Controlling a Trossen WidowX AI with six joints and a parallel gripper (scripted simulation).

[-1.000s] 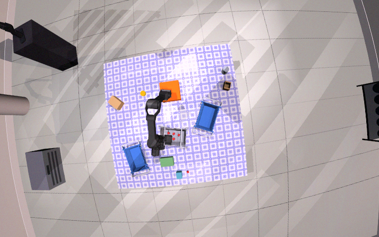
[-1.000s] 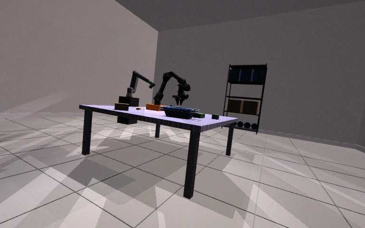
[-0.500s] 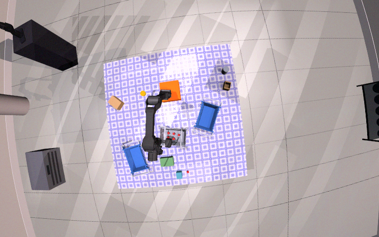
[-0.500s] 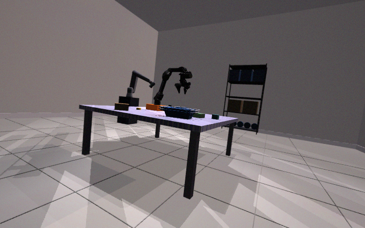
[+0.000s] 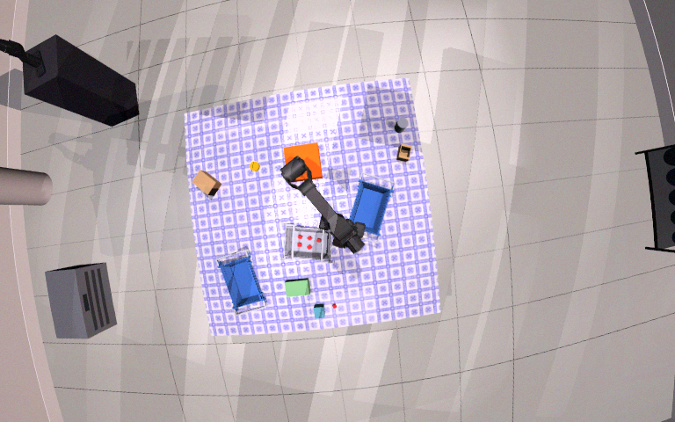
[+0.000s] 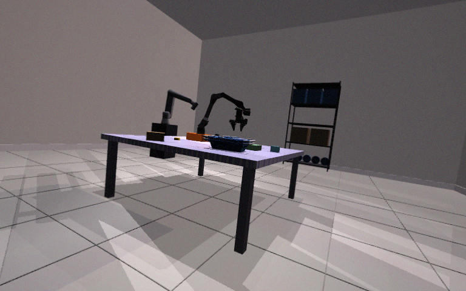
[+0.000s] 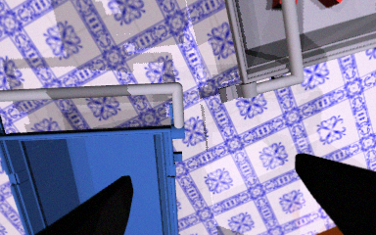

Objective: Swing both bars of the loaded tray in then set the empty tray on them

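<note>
A grey tray (image 5: 307, 254) (image 7: 352, 35) holds several small red blocks. Its left wire bar (image 5: 293, 241) and right wire bar (image 5: 322, 247) (image 7: 293, 39) both lie across its top. An empty blue tray (image 5: 370, 207) (image 7: 97, 162) lies right of it in the top view, with its bars swung out at the ends; one bar (image 7: 87, 91) shows in the wrist view. Another empty blue tray (image 5: 241, 282) lies at the lower left, bars out. My gripper (image 5: 349, 239) (image 6: 238, 129) (image 7: 213, 172) is open and empty, high above the table between the grey tray and the right blue tray.
An orange block (image 5: 301, 149) lies at the arm's base. A green block (image 5: 297, 287), a teal block (image 5: 318, 311) and a small red piece (image 5: 334, 305) lie beyond the grey tray. A tan box (image 5: 206, 183), yellow disc (image 5: 254, 166), small brown box (image 5: 404, 152) and dark cylinder (image 5: 400, 126) stand farther out.
</note>
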